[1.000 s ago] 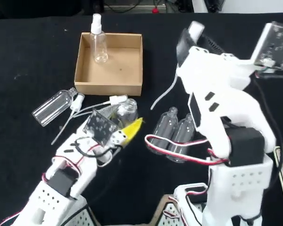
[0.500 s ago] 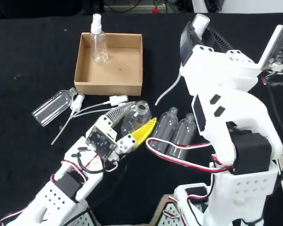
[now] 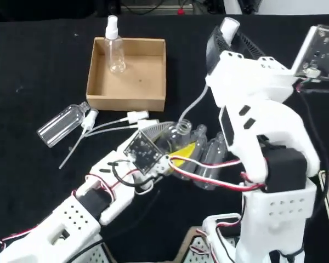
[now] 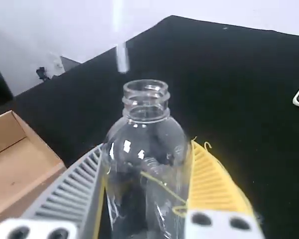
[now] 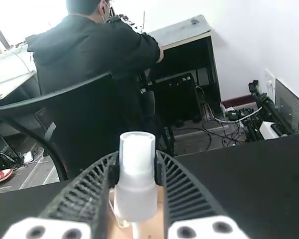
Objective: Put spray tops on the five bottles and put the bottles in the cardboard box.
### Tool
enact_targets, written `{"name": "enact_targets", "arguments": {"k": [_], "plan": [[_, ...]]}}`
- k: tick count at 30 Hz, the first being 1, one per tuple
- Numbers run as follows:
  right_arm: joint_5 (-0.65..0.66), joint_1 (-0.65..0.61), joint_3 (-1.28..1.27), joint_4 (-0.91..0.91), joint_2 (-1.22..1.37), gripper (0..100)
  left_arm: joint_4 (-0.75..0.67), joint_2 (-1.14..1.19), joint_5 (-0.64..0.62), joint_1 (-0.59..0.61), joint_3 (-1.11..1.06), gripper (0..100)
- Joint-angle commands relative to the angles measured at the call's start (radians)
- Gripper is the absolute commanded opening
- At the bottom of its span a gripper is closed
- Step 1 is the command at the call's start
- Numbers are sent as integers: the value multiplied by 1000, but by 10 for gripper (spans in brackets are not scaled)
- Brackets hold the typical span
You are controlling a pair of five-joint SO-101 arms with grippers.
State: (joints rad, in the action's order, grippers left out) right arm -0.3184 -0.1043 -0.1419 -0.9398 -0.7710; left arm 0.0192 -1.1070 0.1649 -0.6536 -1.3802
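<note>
My left gripper is shut on an open-necked clear bottle, held upright above the table. High over it my right gripper is shut on a white spray top; its thin dip tube hangs down with its end at the bottle's mouth. Two more uncapped bottles lie side by side under the right arm. The cardboard box at the back holds one capped bottle. Another uncapped bottle lies at the left.
Three loose spray tops with long tubes lie on the black cloth in front of the box. The right arm's white body stands tall over the table's right half.
My left gripper has carried the bottle up and to the right, under the spray top. The dip tube's end now sits at the bottle's mouth.
</note>
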Motion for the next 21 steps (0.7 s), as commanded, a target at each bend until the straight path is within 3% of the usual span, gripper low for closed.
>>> {"name": "enact_targets", "arguments": {"k": [1, 9, 21], "plan": [[11, 12, -70, 101, -82, 11, -18, 3, -11, 2, 65, 137], [60, 17, -314, 284, -240, 11, -18, 3, -11, -5, 64, 137], [64, 15, -197, 204, -242, 11, -18, 3, -11, 2, 64, 137]]}}
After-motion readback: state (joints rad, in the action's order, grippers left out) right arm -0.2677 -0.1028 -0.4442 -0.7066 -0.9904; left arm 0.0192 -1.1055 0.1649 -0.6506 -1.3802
